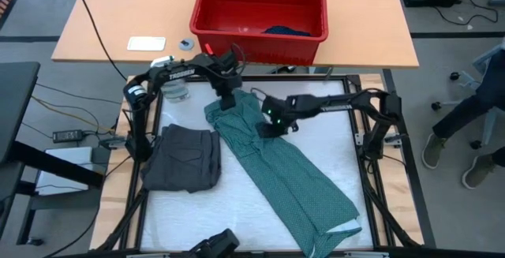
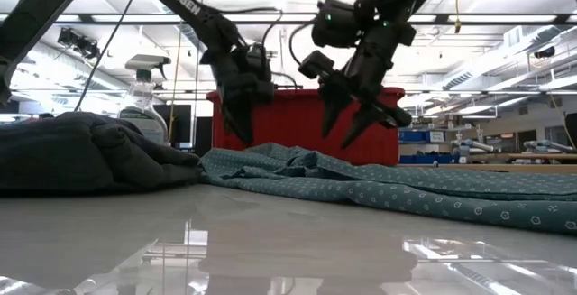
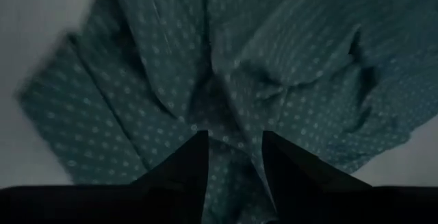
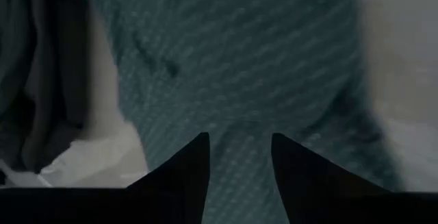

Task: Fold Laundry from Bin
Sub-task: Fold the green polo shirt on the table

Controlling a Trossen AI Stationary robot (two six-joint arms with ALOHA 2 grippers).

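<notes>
Item: white padded work table (image 1: pixel 331 143), bearing all pieces below. Item: large rectangular red plastic bin (image 1: pixel 260 31) with rolled rim, standing on the wooden table beyond the work surface; a dark blue garment (image 1: pixel 286 31) lay in its near corner, not yet taken out. Item: long teal-green dotted soft garment (image 1: pixel 292 179), stretched diagonally across the pad from the bin-side edge toward the near right corner; bunched and creased at the bin end, flatter along its length, one white-lined edge showing at the near end. Item: dark grey garment (image 1: pixel 183 158), folded into a rough rectangle, just beside the teal piece on the left. Item: left gripper (image 2: pixel 242 124), poised above the crumpled bin end of the teal garment, fingers spread, holding nothing. Item: right gripper (image 2: pixel 353 119), near it over the same end, fingers likewise parted and empty. Risk noted: the bunched end would probably carry its creases into any fold, and a pinch there could catch two layers at once, dragging the cloth askew or against the grey piece.
</notes>
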